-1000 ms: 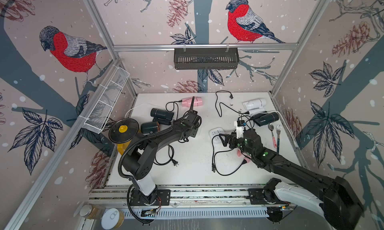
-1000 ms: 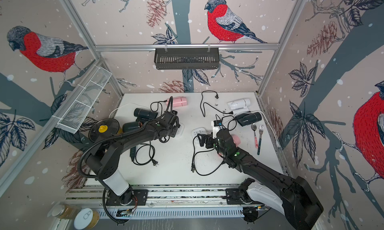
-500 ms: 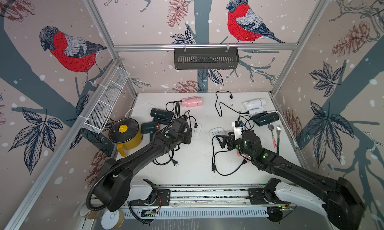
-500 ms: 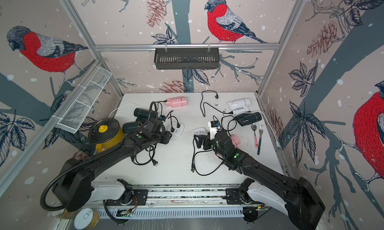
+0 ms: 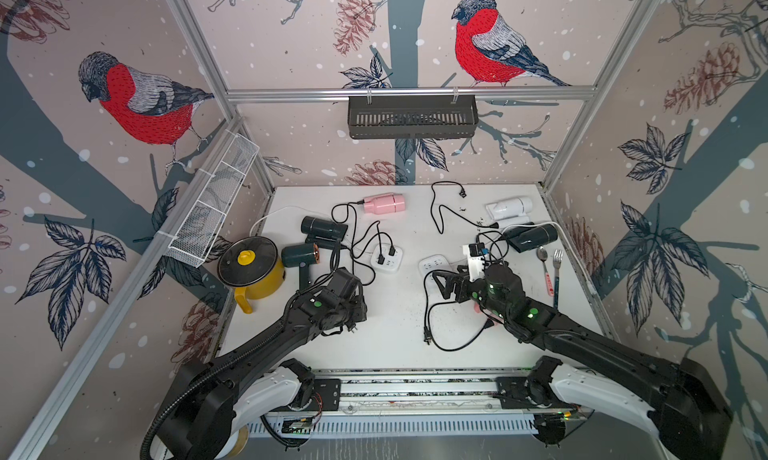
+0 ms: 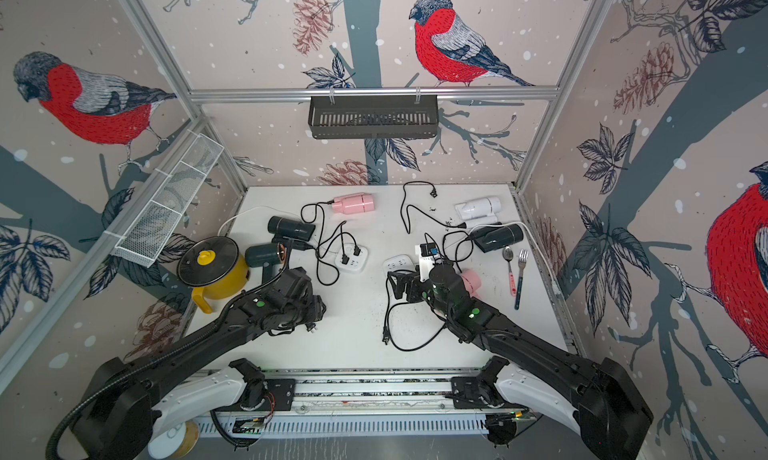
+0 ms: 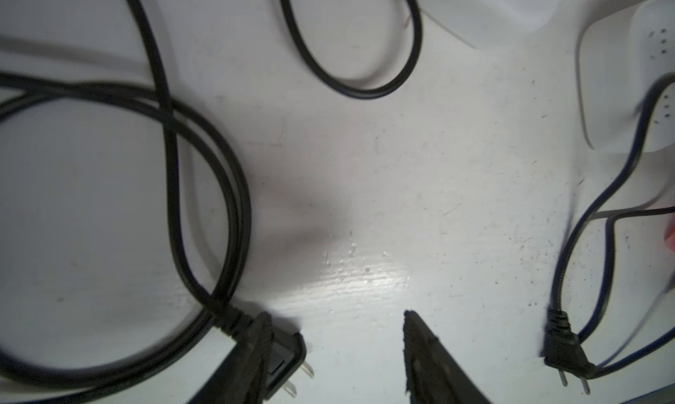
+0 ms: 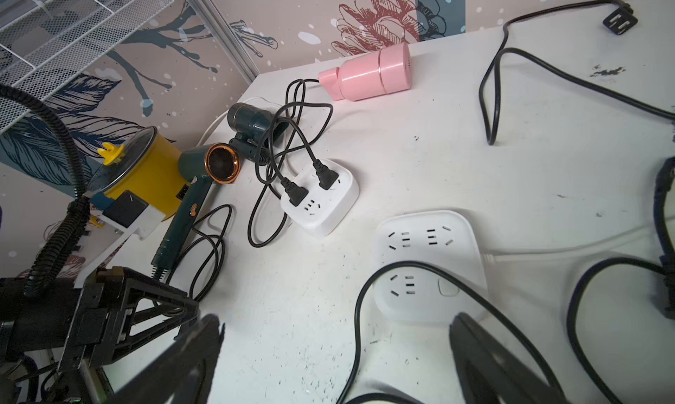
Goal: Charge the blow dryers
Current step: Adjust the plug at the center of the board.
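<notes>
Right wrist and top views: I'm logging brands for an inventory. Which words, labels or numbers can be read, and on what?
No text is legible anywhere.
Dark green plastic hair dryer with a copper nozzle: small orange mark on the handle, too small to read.
Metal spoon with a red handle: pale marks on the handle, too blurred.
White square plastic power strip with two plugs, and the unused strip: no lettering visible.

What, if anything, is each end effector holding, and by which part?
Nothing. The left end effector is open, a plug beside one finger; the right end effector is open near a power strip.
</notes>
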